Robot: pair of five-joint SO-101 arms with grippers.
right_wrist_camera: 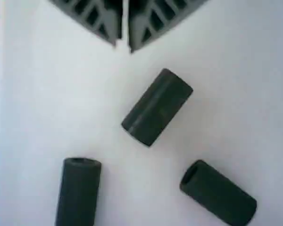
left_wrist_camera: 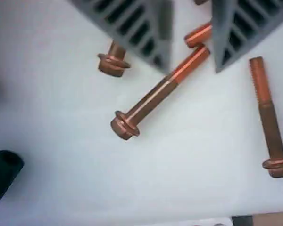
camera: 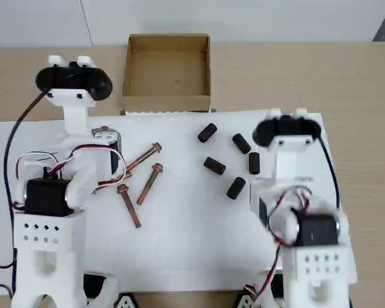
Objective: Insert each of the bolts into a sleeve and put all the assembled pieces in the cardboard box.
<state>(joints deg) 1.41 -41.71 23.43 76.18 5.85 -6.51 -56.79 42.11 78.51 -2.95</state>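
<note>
In the left wrist view the left gripper (left_wrist_camera: 192,66) partly covers two bolts: a bolt head (left_wrist_camera: 113,63) pokes out from behind one finger, and a threaded stub (left_wrist_camera: 198,35) is cut off between the two. The jaws stand apart and grip nothing, with the threaded end of the middle bolt (left_wrist_camera: 155,98) lying in the gap beneath them. A fourth bolt (left_wrist_camera: 270,120) lies apart from it. The right gripper (right_wrist_camera: 124,46) is pinched to a thin slit, empty, near a sleeve (right_wrist_camera: 156,107); a second sleeve (right_wrist_camera: 78,193) is cut off by the picture's edge. Everything lies on a white sheet (camera: 179,250) over a tan wooden table (camera: 359,77), with a pale surface (camera: 244,19) beyond. The high view takes in five sleeves (camera: 214,166) clustered before the right arm (camera: 308,224) and four bolts (camera: 149,184) beside the left arm (camera: 58,186), whose body covers one bolt's end. The cardboard box (camera: 168,102) sits at the sheet's far edge, its bare floor showing.
</note>
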